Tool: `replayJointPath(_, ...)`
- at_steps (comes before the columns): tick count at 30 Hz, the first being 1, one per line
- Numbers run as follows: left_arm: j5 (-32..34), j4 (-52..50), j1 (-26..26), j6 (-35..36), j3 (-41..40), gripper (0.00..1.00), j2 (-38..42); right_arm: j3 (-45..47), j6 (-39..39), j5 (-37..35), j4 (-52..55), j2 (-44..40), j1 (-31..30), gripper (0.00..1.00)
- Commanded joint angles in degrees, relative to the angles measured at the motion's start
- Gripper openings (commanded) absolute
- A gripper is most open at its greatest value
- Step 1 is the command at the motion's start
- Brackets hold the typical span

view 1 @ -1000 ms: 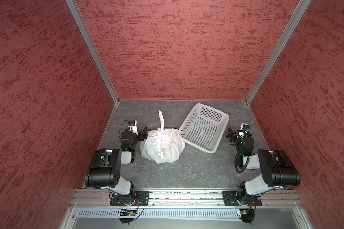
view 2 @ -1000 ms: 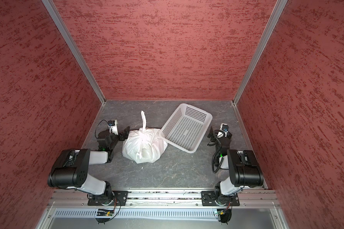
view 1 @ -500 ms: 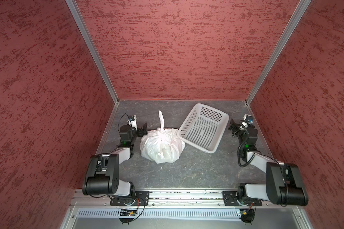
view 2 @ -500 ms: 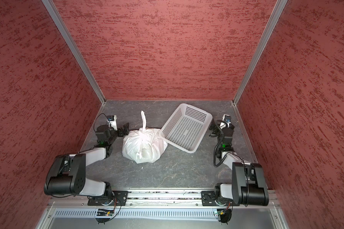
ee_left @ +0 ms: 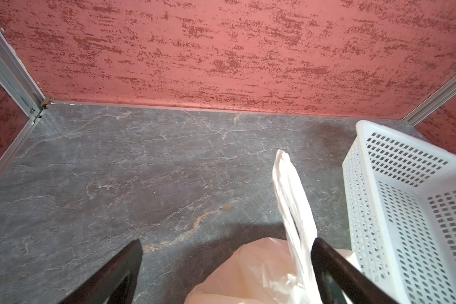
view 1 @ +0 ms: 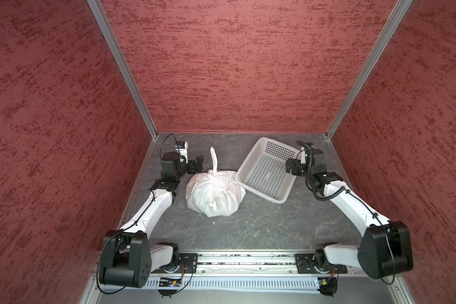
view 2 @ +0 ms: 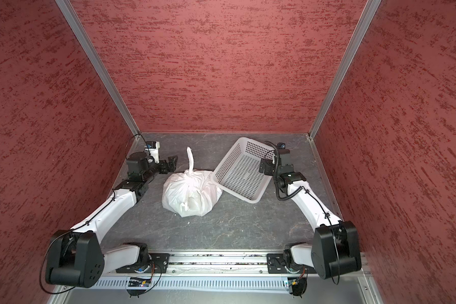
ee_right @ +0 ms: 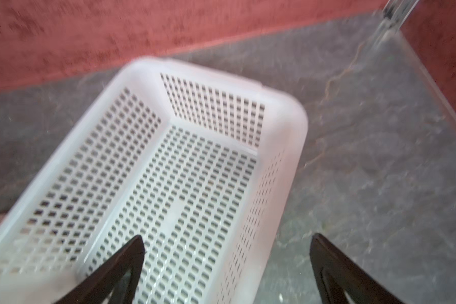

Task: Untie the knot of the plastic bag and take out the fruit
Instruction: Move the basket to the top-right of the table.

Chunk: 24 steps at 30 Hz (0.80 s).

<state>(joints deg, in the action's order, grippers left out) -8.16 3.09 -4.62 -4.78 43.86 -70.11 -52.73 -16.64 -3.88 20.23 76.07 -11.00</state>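
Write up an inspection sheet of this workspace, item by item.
Surface: grey stone-look tabletop.
Job's things: plastic bag tied shut, knot intact, its tail upright; fruit hidden inside.
Clutter: empty white perforated basket beside the bag; tiny white fleck.
Grippers: left gripper open, next to the tail; right gripper open over the basket; neither holds anything.
Cables: black cables looped at both wrists, off the bag.
Surroundings: red textured walls, aluminium corner posts.
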Motion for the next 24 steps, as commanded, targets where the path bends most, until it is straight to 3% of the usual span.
replayJointPath(1, 1.1, -3.9, -0.3, -3.8, 1.8, 1.0, 0.5, -0.7, -5.3, 0.5, 12.4, 2.0, -1.0, 0.99)
replayJointPath(9, -0.5, -4.7, -2.5, -5.9, 5.3, 1.0, -1.8, -2.1, -2.2, -8.3, 16.7, 10.2, -0.6, 0.98)
replayJointPath(17, -1.1, -7.5, -4.9, -9.9, 8.7, 1.0, -2.8, -6.3, -0.4, -16.3, 21.8, 11.7, 5.8, 0.99)
replayJointPath(20, -1.6, -9.0, -5.6, -10.0, 9.8, 1.0, -2.6, -8.7, 0.1, -16.8, 22.8, 10.5, 6.5, 0.99)
replayJointPath(24, -3.3, -11.6, -6.5, -9.9, 11.0, 1.0, -2.4, -13.5, -2.1, -10.6, 23.8, 6.7, 5.2, 0.98)
